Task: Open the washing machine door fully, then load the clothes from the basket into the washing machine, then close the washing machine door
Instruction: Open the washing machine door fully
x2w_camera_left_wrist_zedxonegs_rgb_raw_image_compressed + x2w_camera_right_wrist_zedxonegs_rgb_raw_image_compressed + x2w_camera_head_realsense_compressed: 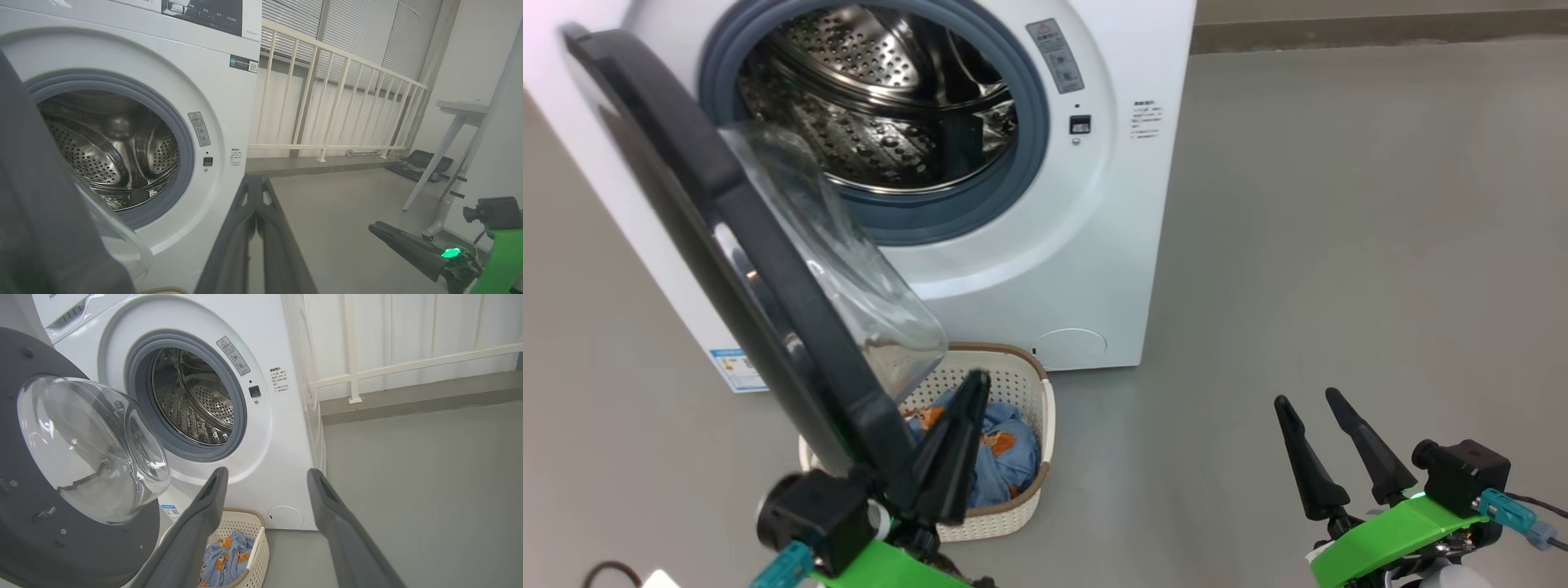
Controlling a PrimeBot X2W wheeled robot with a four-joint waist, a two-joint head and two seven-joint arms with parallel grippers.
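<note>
The white washing machine (1045, 269) stands with its steel drum (882, 98) exposed. Its black door (743, 269) with the clear glass bowl (849, 269) hangs swung out toward me, partly open. On the floor below, the cream basket (1029, 392) holds light blue clothes (1005, 457) with orange patches. My left gripper (976, 384) is shut and empty, right beside the door's lower edge and above the basket. My right gripper (1311, 400) stands open and empty over bare floor to the right. In the right wrist view the door (49, 539), the basket (255, 522) and the clothes (224, 559) show.
Grey floor (1339, 245) spreads to the right of the machine. In the left wrist view a cream railing (335, 106) runs behind the machine, with a white table leg (433, 163) and a dark case (425, 163) at the far right.
</note>
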